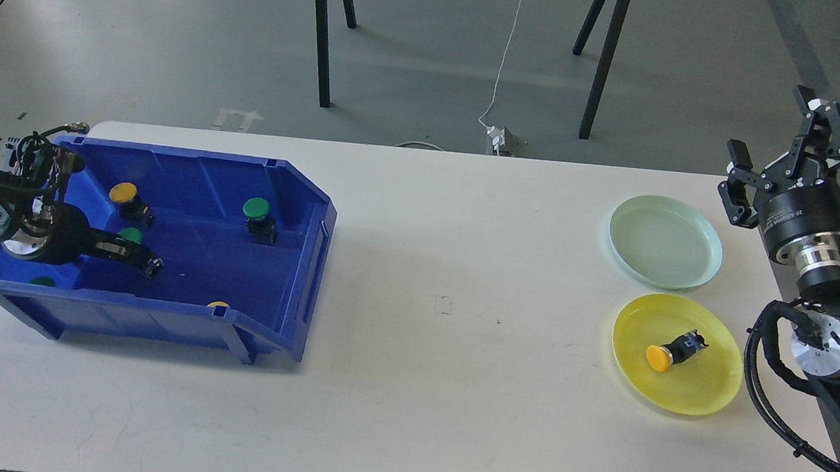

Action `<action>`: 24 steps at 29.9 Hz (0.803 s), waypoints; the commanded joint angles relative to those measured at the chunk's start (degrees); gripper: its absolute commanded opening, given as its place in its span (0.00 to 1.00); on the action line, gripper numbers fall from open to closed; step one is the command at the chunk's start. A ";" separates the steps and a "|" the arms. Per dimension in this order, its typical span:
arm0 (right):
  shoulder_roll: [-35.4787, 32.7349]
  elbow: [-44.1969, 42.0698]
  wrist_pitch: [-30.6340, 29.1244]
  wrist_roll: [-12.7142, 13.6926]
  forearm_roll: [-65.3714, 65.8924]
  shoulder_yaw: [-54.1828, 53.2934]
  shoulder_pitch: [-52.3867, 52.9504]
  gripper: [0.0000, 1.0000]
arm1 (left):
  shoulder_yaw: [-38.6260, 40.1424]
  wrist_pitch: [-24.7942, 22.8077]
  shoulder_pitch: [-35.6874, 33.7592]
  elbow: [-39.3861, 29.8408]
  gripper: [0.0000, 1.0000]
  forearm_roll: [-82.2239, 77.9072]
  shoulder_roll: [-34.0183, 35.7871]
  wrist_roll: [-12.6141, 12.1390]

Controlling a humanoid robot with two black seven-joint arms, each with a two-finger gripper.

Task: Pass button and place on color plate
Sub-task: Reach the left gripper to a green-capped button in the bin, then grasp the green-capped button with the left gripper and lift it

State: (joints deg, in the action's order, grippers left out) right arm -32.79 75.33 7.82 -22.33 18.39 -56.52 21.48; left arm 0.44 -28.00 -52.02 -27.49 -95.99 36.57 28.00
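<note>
A blue bin (302, 195) on the left holds several buttons: a yellow one (123, 193), a green one (256, 210), and a green cap (130, 234) right beside my left gripper (144, 261). That gripper reaches low into the bin; its dark fingers blur together, with a small black part at their tip. A yellow plate (711, 383) at the right carries a yellow button (672, 353) lying on its side. The pale green plate (665, 242) behind it is empty. My right gripper (774, 138) is open, raised beyond the table's right edge.
Two more caps, green (43, 281) and yellow (218, 304), peek over the bin's front wall. The white table (448, 345) spans the view. Black stand legs (322, 30) and a white cable (508, 53) are on the floor behind.
</note>
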 commanded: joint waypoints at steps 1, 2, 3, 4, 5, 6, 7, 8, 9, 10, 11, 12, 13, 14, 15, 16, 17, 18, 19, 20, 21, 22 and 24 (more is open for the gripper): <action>0.00 0.00 0.00 0.01 -0.02 0.00 -0.30 0.95 | 0.00 0.00 -0.19 -0.10 0.26 -0.08 0.09 0.00; 0.00 0.00 0.00 0.01 -0.02 0.00 -0.30 0.95 | 0.00 0.00 -0.28 -0.28 0.26 0.01 0.09 0.00; 0.00 0.00 0.00 0.01 -0.02 0.00 -0.30 0.95 | 0.08 0.00 -0.37 -0.45 0.26 0.01 0.17 0.00; 0.00 0.00 0.00 0.01 -0.02 0.00 -0.30 0.95 | 0.08 0.00 -0.37 -0.72 0.26 0.01 0.17 0.00; 0.00 0.00 0.00 0.01 -0.02 0.00 -0.30 0.95 | 0.08 0.00 -0.37 -1.15 0.26 -0.07 0.17 0.00; 0.00 0.00 0.00 0.01 -0.02 0.00 -0.30 0.95 | 0.00 0.00 -0.45 -1.85 0.26 -0.16 0.43 0.00; 0.00 0.00 0.00 0.01 -0.02 0.00 -0.30 0.95 | 0.00 0.00 -0.63 -2.30 0.26 -0.16 0.70 0.00; 0.00 0.00 0.00 0.01 -0.02 0.00 -0.30 0.95 | -0.18 0.00 -0.98 -2.65 0.26 -0.25 0.70 0.00; 0.00 0.00 0.00 0.10 0.07 0.00 -0.30 0.95 | -0.18 0.00 -1.16 -2.74 0.26 -0.25 0.79 0.00; 0.00 0.00 0.00 0.01 0.07 0.00 -0.30 0.95 | -0.18 0.00 -1.24 -2.74 0.26 -0.25 0.79 0.00; 0.00 0.00 0.00 0.01 0.07 0.00 -0.30 0.95 | -0.18 0.00 -1.25 -2.83 0.26 -0.25 0.88 0.00; 0.00 0.00 0.00 0.01 0.07 0.00 -0.30 0.95 | -0.18 0.00 -1.25 -2.83 0.26 -0.25 0.88 0.00; 0.00 -0.09 0.00 0.01 0.07 0.00 -0.30 0.95 | -0.18 0.00 -1.25 -2.92 0.26 -0.25 0.88 0.00; 0.00 -0.09 0.00 0.01 0.07 0.00 -0.30 0.95 | -0.18 0.00 -1.33 -2.92 0.26 -0.25 0.96 0.00; 0.00 -0.09 0.00 0.01 0.07 0.00 -0.30 0.95 | -0.18 0.00 -1.33 -2.92 0.26 -0.25 1.05 0.00; 0.00 -0.09 0.00 0.01 0.07 0.00 -0.30 0.95 | -0.18 0.00 -1.33 -3.00 0.26 -0.25 1.05 0.00; 0.00 -0.09 0.00 0.01 0.07 0.00 -0.30 0.95 | -0.18 0.00 -1.42 -3.35 0.26 -0.25 1.31 0.00; 0.00 -0.09 0.00 0.01 0.07 0.00 -0.30 0.95 | -0.18 0.00 -1.59 -4.14 0.26 -0.25 2.01 0.00; 0.00 -0.09 0.00 0.01 0.07 0.00 -0.30 0.95 | -0.18 0.00 -1.68 -5.36 0.26 -0.25 3.15 0.00; 0.00 -0.09 0.00 0.01 0.07 0.00 -0.30 0.95 | -0.09 0.00 -1.68 -7.38 0.26 -0.25 4.64 0.00; 0.00 -0.18 0.00 0.10 0.07 0.00 -0.30 0.95 | 0.00 0.00 -1.77 -9.75 0.26 -0.25 6.40 0.00; 0.00 -0.18 0.00 0.01 0.07 0.00 -0.30 0.95 | 0.17 0.00 -2.03 -12.29 0.26 -0.16 8.15 0.00; 0.09 -0.27 0.00 0.10 0.07 0.00 -0.30 0.95 | 0.26 0.00 -3.26 -16.26 0.26 -0.08 11.06 0.00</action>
State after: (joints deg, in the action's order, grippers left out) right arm -32.78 75.15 7.82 -22.31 18.46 -56.52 21.18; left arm 0.47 -27.99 -54.06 -38.33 -96.24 43.72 28.02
